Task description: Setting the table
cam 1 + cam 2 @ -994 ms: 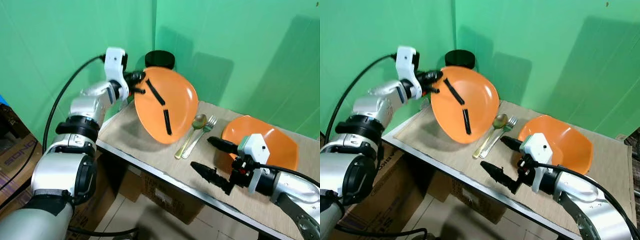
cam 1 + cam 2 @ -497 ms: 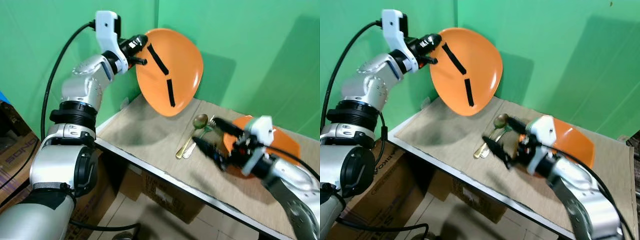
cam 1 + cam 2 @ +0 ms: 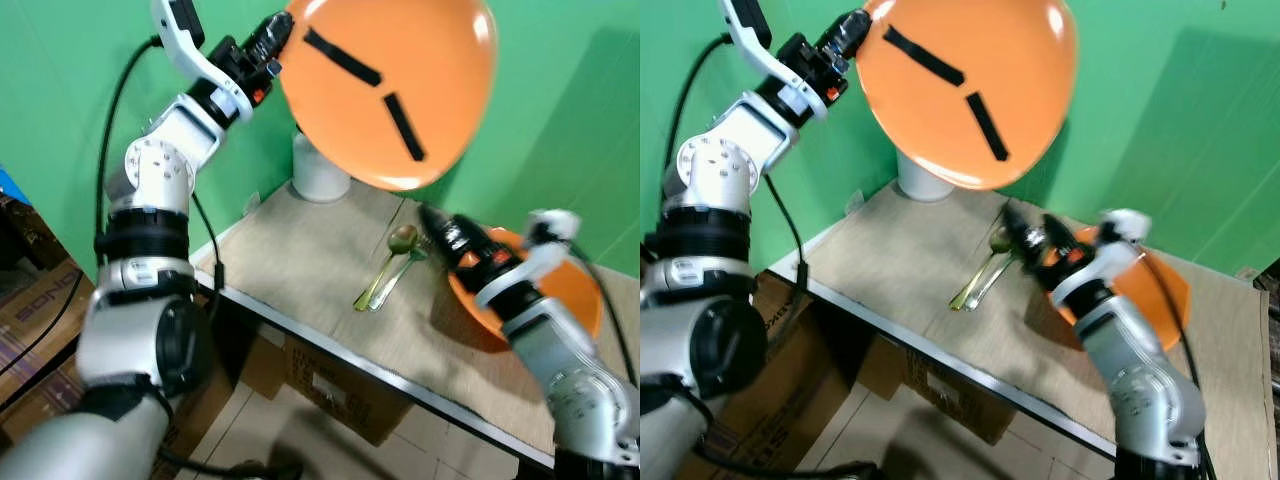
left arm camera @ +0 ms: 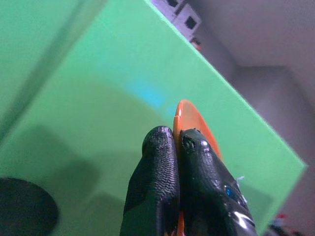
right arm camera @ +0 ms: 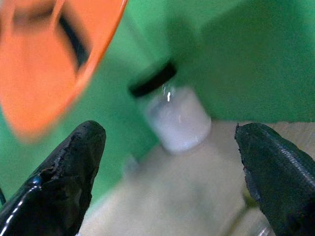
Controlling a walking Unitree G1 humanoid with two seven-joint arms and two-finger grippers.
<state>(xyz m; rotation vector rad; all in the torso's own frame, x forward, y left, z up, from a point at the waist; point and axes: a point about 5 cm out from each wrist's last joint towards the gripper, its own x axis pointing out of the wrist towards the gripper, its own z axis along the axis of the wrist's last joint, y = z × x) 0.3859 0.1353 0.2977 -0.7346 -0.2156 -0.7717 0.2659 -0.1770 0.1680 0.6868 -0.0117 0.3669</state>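
Trouble nearest the robot would come from the front edge of the surface point(image 3: 330, 350), which runs slantwise just below the spoon point(image 3: 385, 265) and fork point(image 3: 400, 270); these lie side by side, touching or nearly so, with bare board between them and that edge. A careless sweep toward the robot could push them off onto the floor, where a cardboard box point(image 3: 340, 400) sits under the board.

The right tool point(image 3: 1025, 235) is held level well above the surface with its fingers spread wide, as the right wrist view shows, and grips nothing. Just behind its wrist rests an orange bowl point(image 3: 580, 290) on the surface; a hasty lift of that arm might knock it toward the right side.

Further back, a white jar with a black lid point(image 3: 320, 175) stands by the green wall point(image 3: 560, 120), near the corner.

Highest and farthest, the left tool point(image 3: 262, 42) is pressed together on the rim of the raised orange plate point(image 3: 420, 60), pinching it at one edge only. Held so, tilted and well above the board, the plate could pivot or slip and fall on the jar or cutlery. Open room for setting it down seems best on the bare left part of the surface, between jar and front edge.
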